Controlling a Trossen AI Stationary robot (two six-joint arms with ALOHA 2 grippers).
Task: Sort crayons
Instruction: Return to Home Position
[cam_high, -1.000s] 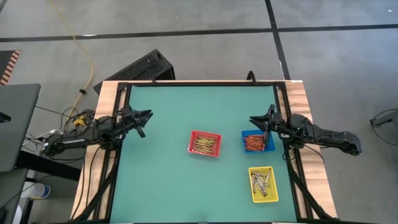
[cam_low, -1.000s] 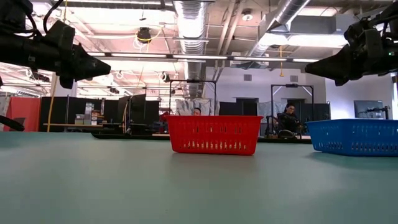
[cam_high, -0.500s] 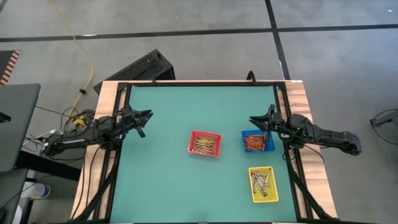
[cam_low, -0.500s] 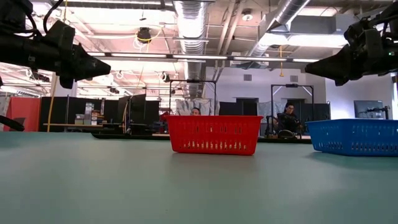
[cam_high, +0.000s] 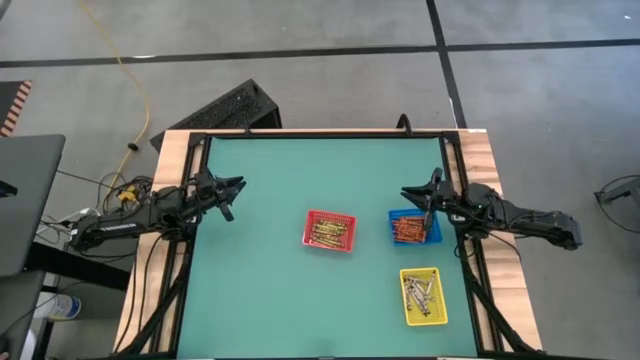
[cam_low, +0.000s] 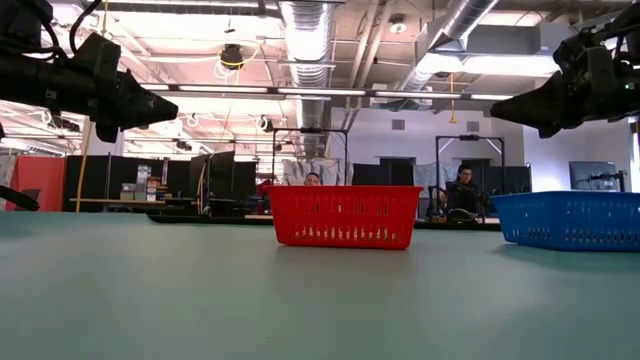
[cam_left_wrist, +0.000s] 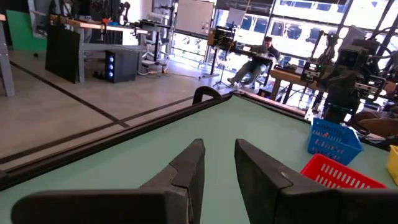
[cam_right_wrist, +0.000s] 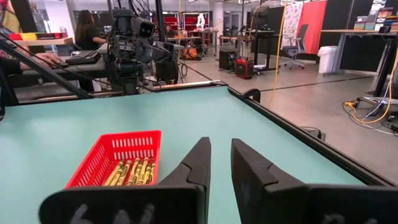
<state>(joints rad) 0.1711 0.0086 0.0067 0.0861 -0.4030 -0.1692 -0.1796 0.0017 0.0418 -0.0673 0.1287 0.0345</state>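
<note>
Three small trays stand on the green table. The red tray (cam_high: 329, 231) holds yellowish crayons (cam_right_wrist: 132, 172). The blue tray (cam_high: 414, 228) holds orange-red crayons (cam_high: 408, 231). The yellow tray (cam_high: 423, 296) holds grey-silver crayons (cam_high: 422, 292). My left gripper (cam_high: 236, 187) hovers level at the table's left edge, well above the surface, its fingers (cam_left_wrist: 193, 163) a little apart with nothing between them. My right gripper (cam_high: 408, 193) hovers level at the right edge, just beyond the blue tray, also a little open and empty (cam_right_wrist: 220, 142).
A black rail (cam_high: 325, 136) frames the table's far and side edges. In the low view the red tray (cam_low: 345, 215) stands mid-table and the blue tray (cam_low: 570, 220) at the right. People sit at desks in the room beyond (cam_low: 462, 190). Bare green surface lies between the trays and my left gripper.
</note>
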